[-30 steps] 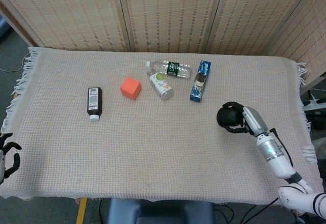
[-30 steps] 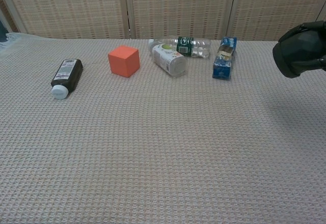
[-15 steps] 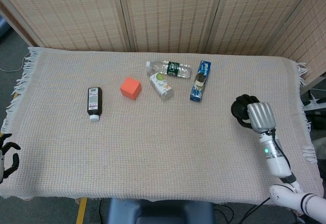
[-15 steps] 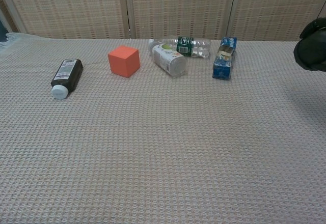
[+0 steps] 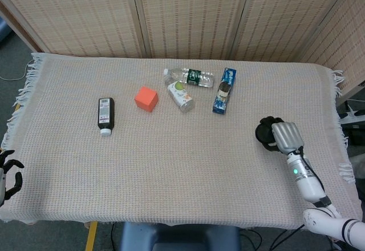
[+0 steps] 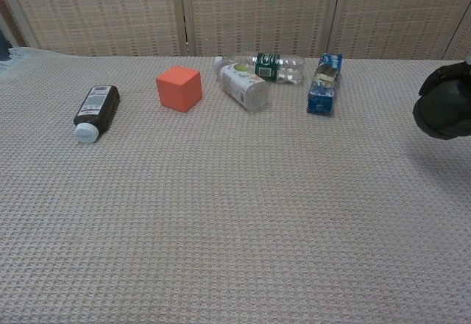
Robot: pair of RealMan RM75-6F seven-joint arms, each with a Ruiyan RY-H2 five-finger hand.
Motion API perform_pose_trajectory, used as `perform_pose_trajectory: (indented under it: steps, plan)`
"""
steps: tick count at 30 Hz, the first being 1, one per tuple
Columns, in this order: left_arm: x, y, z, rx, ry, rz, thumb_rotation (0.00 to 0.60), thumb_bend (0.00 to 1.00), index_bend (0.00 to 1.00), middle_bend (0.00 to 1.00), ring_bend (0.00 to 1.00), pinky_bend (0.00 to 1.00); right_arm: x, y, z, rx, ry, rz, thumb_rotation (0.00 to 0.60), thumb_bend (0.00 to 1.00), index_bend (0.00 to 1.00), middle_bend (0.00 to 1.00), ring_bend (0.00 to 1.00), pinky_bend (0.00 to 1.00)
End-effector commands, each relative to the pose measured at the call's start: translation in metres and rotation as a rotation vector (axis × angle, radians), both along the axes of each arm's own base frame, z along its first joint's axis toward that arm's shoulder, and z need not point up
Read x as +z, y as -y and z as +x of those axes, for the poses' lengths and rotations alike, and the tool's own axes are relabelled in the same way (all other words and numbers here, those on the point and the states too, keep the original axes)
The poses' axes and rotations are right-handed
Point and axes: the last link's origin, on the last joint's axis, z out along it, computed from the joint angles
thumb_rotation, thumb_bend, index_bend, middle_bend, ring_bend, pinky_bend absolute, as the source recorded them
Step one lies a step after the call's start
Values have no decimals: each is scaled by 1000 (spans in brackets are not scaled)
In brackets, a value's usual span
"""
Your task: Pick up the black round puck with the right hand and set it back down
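The black round puck (image 5: 263,131) is at the right side of the table, and my right hand (image 5: 280,136) grips it with black fingers curled round it from the right. In the chest view the puck (image 6: 444,112) shows as a dark round shape at the right edge, low over the cloth; whether it touches the cloth I cannot tell. My left hand (image 5: 8,173) hangs off the table's front left corner, fingers apart, holding nothing.
A blue carton (image 5: 224,90), a clear water bottle (image 5: 190,77) and a small white bottle (image 5: 180,96) lie at the back centre. An orange cube (image 5: 146,98) and a dark bottle (image 5: 105,114) lie further left. The fringed cloth (image 5: 171,165) covers the table.
My right hand, holding the puck, swung right and away, then came back a little left and lower. The left hand and the other objects have not moved.
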Motion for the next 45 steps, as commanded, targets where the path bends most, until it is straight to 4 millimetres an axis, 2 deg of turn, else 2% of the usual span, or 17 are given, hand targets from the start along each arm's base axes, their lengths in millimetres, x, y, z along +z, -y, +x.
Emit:
perform_pose_trajectory:
  steps: [1, 10, 20, 28, 35, 45]
  plan:
    - [0, 0, 0, 1, 0, -1, 600, 545, 464, 181, 97, 285, 3, 1, 1, -74, 64, 70, 600, 527, 788, 586, 675, 728]
    - [0, 0, -1, 5, 3, -5, 600, 545, 464, 182, 96, 286, -4, 24, -15, -168, 16, 65, 600, 528, 761, 585, 648, 710]
    - [0, 0, -1, 9, 7, -7, 600, 545, 466, 183, 97, 287, -21, 29, -23, -211, 12, 135, 600, 527, 671, 569, 573, 656]
    - [0, 0, -1, 11, 7, -8, 600, 546, 465, 184, 97, 288, -23, 31, -27, -201, -5, 134, 600, 509, 587, 442, 407, 557]
    - [0, 0, -1, 13, 7, -10, 600, 545, 464, 186, 100, 289, -25, 29, -31, -214, -18, 161, 600, 424, 365, 260, 193, 402]
    - [0, 0, -1, 14, 9, -9, 600, 545, 465, 187, 100, 289, -27, 26, -33, -240, -21, 213, 600, 321, 166, 38, 3, 389]
